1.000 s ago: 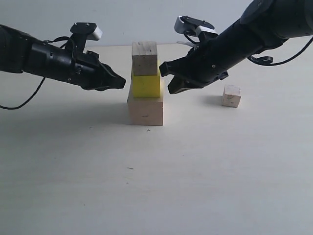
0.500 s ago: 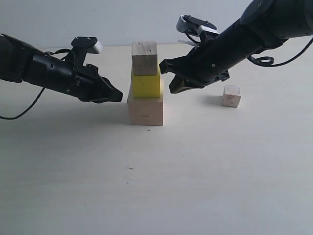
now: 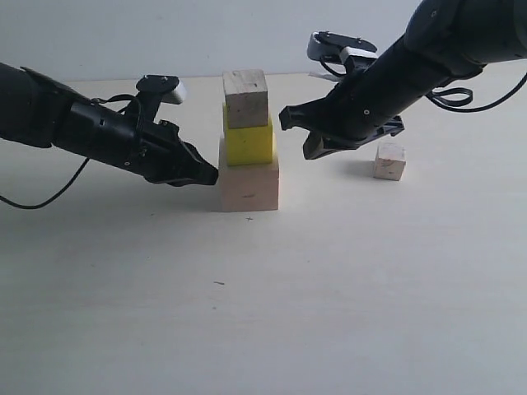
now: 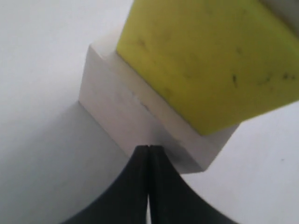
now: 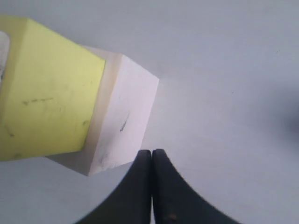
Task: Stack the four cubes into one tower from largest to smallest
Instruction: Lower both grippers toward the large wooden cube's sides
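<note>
A tower of three cubes stands mid-table: a large pale wood cube [image 3: 249, 186] at the base, a yellow cube [image 3: 249, 141] on it and a knotty pale wood cube [image 3: 246, 98] on top. The tiniest cube [image 3: 389, 161] sits alone on the table to the right. My left gripper [image 3: 211, 174] is shut and empty, its tip against the base cube's left face [image 4: 131, 116], under the yellow cube [image 4: 210, 60]. My right gripper [image 3: 298, 132] is shut and empty, hanging just right of the yellow cube [image 5: 46, 107] and above the base cube [image 5: 126, 121].
The pale table [image 3: 263, 313] stretches bare toward the front. The right arm [image 3: 428, 58] reaches in above and behind the tiniest cube. A white wall [image 3: 247, 33] closes the back.
The left gripper has dropped and moved right to meet the base cube's left face. The right gripper has drawn back to the right, away from the yellow cube. The tower sits slightly further right.
</note>
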`<state>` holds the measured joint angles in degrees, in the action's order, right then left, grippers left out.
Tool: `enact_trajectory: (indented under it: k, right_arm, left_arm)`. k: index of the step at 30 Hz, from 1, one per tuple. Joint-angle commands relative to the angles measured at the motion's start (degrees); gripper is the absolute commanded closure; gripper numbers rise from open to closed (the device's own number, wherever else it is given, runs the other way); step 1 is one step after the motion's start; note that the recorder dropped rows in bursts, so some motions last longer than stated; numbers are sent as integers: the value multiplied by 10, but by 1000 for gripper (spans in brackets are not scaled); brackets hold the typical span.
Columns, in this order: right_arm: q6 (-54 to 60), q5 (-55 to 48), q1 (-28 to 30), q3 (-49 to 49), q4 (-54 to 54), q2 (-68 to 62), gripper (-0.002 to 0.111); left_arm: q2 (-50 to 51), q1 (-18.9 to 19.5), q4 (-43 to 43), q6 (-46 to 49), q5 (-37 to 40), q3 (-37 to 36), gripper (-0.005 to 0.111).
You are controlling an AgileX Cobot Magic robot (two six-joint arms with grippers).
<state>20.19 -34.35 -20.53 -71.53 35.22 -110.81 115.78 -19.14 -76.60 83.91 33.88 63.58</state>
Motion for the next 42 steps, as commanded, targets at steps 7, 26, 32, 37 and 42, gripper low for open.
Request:
enact_trajectory:
  k: [7, 26, 32, 37, 42]
  right_arm:
    - [-3, 6, 3, -2, -7, 9, 108]
    - [134, -11, 3, -2, 166, 9, 108]
    - [134, 7, 3, -2, 169, 7, 108]
    - [134, 12, 3, -2, 174, 7, 108]
    - [150, 12, 3, -2, 186, 7, 108]
  left_arm:
    - [1, -3, -3, 0, -1, -2, 107]
    - [-2, 0, -3, -1, -6, -2, 107]
    - [-6, 7, -3, -1, -6, -2, 107]
    - [-14, 8, -3, -1, -6, -2, 107]
    - [-14, 9, -3, -2, -6, -2, 107]
